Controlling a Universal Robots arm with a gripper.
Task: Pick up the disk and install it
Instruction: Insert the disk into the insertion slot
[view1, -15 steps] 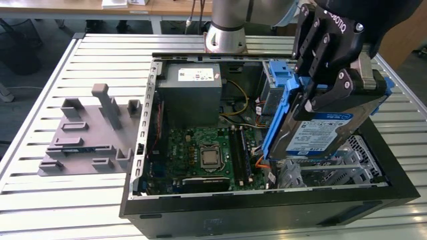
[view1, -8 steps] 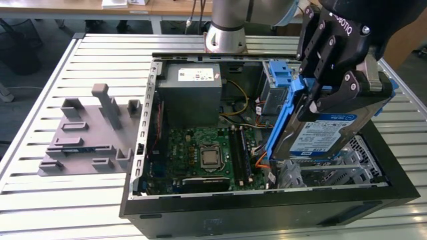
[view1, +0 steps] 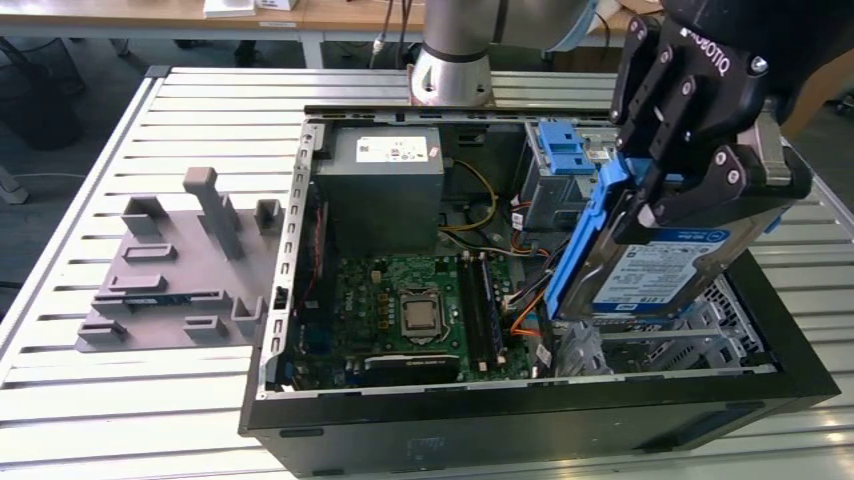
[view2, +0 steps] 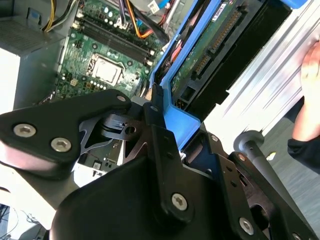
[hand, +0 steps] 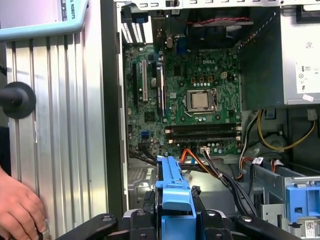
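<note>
While the disk hangs over the open case: the pick-up looks done, and installing is the step in hand.
Gripper: the gripper (view1: 705, 195) is clamped on the disk's upper end, gripping both flat sides.
Disk: the disk (view1: 665, 272) stands on edge, slightly tilted, its label towards the exterior camera and its blue carrier frame (view1: 581, 250) along the edge.
Place: in the exterior view it sits at 3 o'clock from the motherboard (view1: 414, 300), with the metal drive cage (view1: 667, 345) at 6 o'clock, just under its lower end.
Underside: the second wrist view shows its green circuit board (view2: 200, 55).
Bystander: a person's hand (hand: 17, 207) rests on the table (hand: 60, 125) beside the case (view1: 534, 425).
Next move calls for: by my judgement, squaring the carrier to the cage opening and keeping clear of the cables (view1: 527, 300) at 9 o'clock from the disk's lower end.
</note>
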